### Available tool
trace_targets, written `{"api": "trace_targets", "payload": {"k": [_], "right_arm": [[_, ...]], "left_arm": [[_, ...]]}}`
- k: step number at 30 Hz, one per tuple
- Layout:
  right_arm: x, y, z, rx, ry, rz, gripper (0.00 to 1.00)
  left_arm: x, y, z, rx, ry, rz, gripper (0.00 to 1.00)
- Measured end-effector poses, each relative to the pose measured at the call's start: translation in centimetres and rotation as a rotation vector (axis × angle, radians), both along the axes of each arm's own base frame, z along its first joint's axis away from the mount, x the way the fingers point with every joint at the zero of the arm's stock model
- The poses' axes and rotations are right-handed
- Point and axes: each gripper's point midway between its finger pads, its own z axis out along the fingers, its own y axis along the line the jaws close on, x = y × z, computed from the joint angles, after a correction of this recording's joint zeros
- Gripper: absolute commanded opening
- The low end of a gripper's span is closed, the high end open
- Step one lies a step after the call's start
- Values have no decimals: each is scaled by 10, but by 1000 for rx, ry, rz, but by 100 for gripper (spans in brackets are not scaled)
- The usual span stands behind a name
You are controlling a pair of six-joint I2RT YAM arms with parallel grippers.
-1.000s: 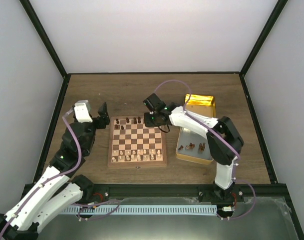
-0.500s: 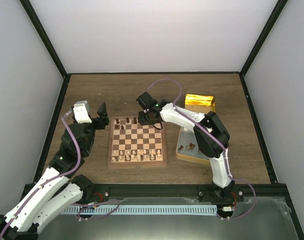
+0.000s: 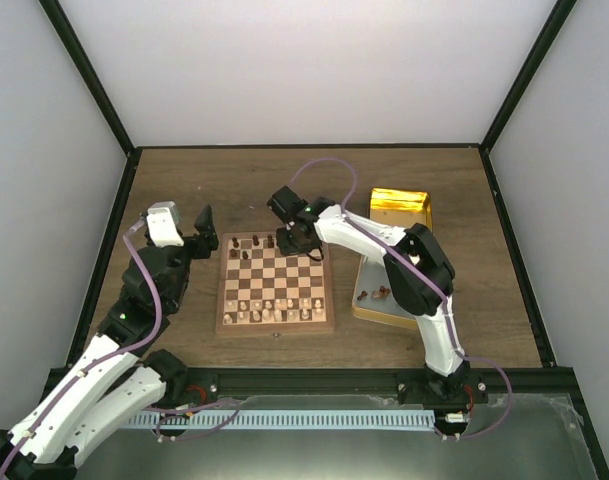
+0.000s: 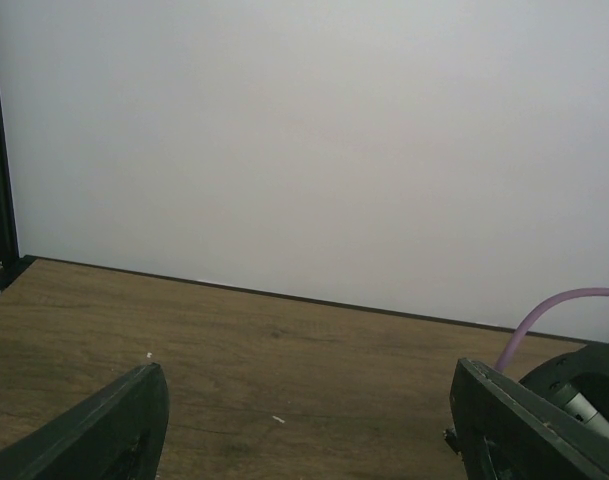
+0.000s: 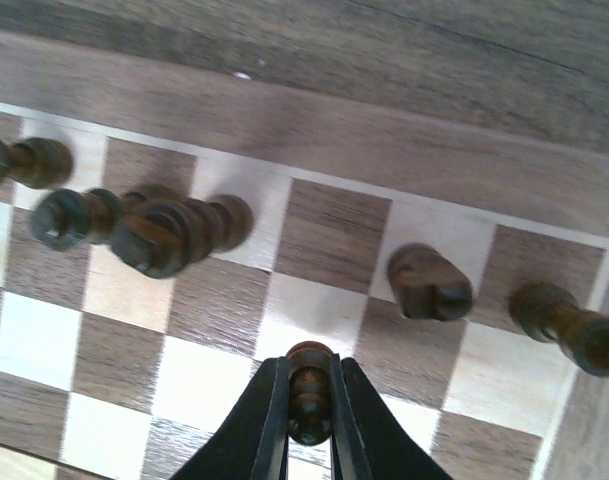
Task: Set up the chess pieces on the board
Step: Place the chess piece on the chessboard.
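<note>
The chessboard (image 3: 276, 328) has light and dark brown checks inside a reddish-brown border. The chess pieces (image 5: 167, 232) are dark brown, the other chessmen (image 3: 269, 313) pale cream, the tin (image 3: 400, 207) gold.

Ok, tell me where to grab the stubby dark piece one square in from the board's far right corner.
Take the stubby piece by its upper body, straight from above: it stands upright. The right pincer, now shut on a small piece, should probably close front to back; a taller piece crowds its corner side, while the square in front is free.
</note>
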Motion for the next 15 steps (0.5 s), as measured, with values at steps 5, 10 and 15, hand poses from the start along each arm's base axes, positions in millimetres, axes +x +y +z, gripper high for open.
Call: {"api": "trace_targets", "payload": {"k": [5,10,15], "right_arm": [[-6,-16,-13,-63,10,-9,5],[-10,-34,-17,-87,17,-31,6],[-4,-44,-18,-87,19,-61,6]], "left_arm": [[0,0,0,0,0,0,79],[0,0,0,0,0,2,79],[0,1,0,1,1,5,79]]}}
